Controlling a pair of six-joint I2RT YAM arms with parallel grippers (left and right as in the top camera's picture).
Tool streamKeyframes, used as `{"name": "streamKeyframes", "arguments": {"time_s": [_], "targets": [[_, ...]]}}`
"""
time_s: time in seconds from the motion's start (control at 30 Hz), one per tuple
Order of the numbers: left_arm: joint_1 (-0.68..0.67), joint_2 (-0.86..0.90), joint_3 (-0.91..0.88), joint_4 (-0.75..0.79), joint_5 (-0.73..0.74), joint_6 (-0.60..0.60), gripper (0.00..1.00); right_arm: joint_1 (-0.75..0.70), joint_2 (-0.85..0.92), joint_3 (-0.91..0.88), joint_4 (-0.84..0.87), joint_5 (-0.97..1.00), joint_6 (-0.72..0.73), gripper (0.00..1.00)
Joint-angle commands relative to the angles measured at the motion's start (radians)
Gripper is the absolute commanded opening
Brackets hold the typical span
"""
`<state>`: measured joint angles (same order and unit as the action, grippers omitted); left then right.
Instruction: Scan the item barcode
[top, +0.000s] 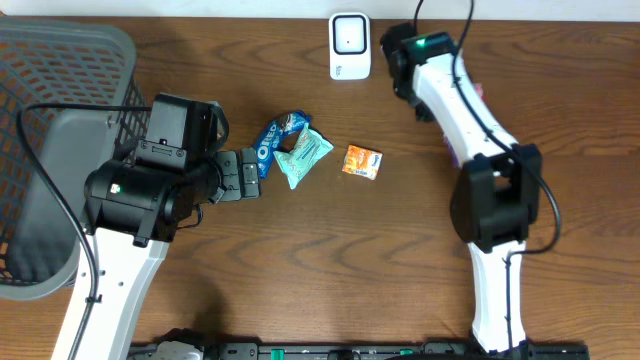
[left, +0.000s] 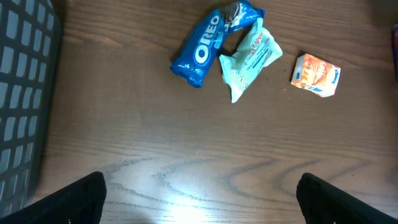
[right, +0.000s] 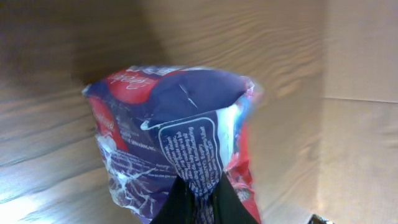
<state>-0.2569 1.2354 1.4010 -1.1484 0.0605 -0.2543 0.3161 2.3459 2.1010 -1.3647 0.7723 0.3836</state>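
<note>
Wood table (top: 330, 270): three snack packets (top: 300, 155), one scanner (top: 350, 45), one basket (top: 60, 45); left hand (left: 202, 186) released; right hand (right: 198, 202) clenched on purple bag (right: 180, 124).

A grey mesh basket (top: 70, 55) occupies the upper left of the overhead frame, on a brown wooden table (top: 330, 270). At centre, a blue Oreo pack (top: 270, 140) touches a pale teal packet (top: 305, 155). A small orange carton (top: 362, 161) lies just right of them, apart.

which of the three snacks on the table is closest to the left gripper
The blue Oreo pack, just off the open left gripper; the mint packet lies past it, the orange box farthest.
</note>
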Motion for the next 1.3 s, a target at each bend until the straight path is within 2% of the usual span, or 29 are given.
{"name": "streamKeyframes", "arguments": {"time_s": [0.0,0.07,0.1,0.13,0.17,0.27,0.43,0.57,0.77,0.9,1.03,1.13,1.27], "targets": [[0.005,0.001,0.002,-0.003,-0.013,0.006,0.98,0.064,0.035,-0.006,0.016,-0.147,0.027,0.01],[0.005,0.001,0.002,-0.003,-0.013,0.006,0.98,0.1,0.035,-0.006,0.028,-0.161,0.027,0.08],[0.005,0.001,0.002,-0.003,-0.013,0.006,0.98,0.125,0.035,-0.006,0.034,-0.162,0.027,0.17],[0.005,0.001,0.002,-0.003,-0.013,0.006,0.98,0.149,0.035,-0.006,0.038,-0.166,0.027,0.31],[0.005,0.001,0.002,-0.003,-0.013,0.006,0.98,0.168,0.035,-0.005,0.042,-0.175,0.026,0.39],[0.005,0.001,0.002,-0.003,-0.013,0.006,0.98,0.215,0.035,0.014,0.053,-0.234,-0.002,0.47],[0.005,0.001,0.002,-0.003,-0.013,0.006,0.98,0.235,0.035,0.134,-0.008,-0.241,-0.007,0.54],[0.005,0.001,0.002,-0.003,-0.013,0.006,0.98,0.188,0.035,0.294,-0.101,-0.28,-0.026,0.55],[0.005,0.001,0.002,-0.003,-0.013,0.006,0.98,-0.006,0.035,0.436,-0.195,-0.565,-0.164,0.57],[0.005,0.001,0.002,-0.003,-0.013,0.006,0.98,-0.171,0.039,0.401,-0.219,-0.897,-0.298,0.59],[0.005,0.001,0.002,-0.003,-0.013,0.006,0.98,-0.311,0.042,0.282,-0.19,-1.218,-0.443,0.58],[0.005,0.001,0.002,-0.003,-0.013,0.006,0.98,-0.385,0.042,0.14,-0.1,-1.332,-0.446,0.58],[0.005,0.001,0.002,-0.003,-0.013,0.006,0.98,-0.411,0.042,-0.008,0.019,-1.425,-0.446,0.59]]}}
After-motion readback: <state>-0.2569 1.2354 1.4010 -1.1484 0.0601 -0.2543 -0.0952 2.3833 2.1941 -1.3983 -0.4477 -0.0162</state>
